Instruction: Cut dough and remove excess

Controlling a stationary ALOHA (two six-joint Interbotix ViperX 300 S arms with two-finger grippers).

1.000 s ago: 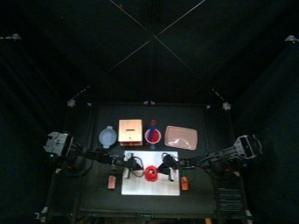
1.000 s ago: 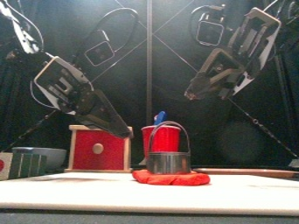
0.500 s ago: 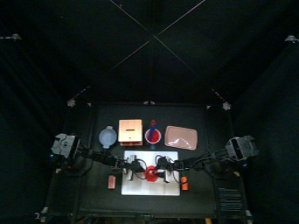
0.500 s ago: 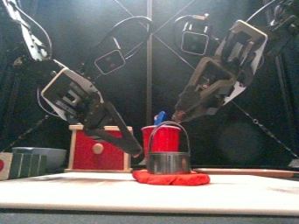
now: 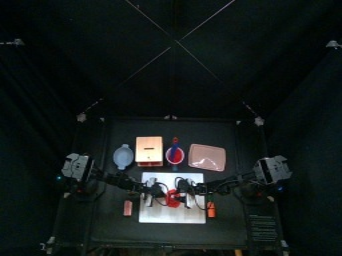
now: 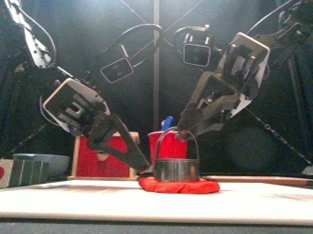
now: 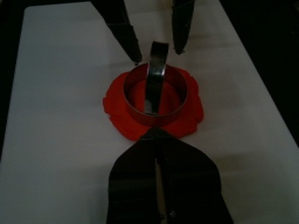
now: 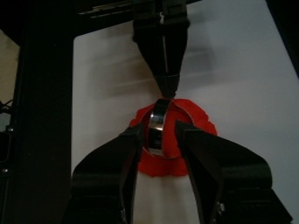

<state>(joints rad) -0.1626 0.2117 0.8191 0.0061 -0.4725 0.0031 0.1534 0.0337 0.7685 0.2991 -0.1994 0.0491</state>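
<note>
The dough is a flat red patch in the middle of the white sheet. A metal ring cutter stands pressed into it. My left gripper is shut just beside the cutter's rim on the sheet's left side; in the front view the left gripper sits low against the ring. My right gripper is open, one jaw on each side of the cutter's upright handle. In the front view the right gripper hangs just above the cutter. Red dough shows all around the ring.
Behind the sheet stand a grey container, a wooden box with a red front, a red-and-blue dish and a pinkish tray. Small orange blocks lie at the sheet's left and right.
Both arms have come down and inward to the cutter. The right gripper has opened wider and now straddles the cutter's handle; the left gripper has stayed shut.
</note>
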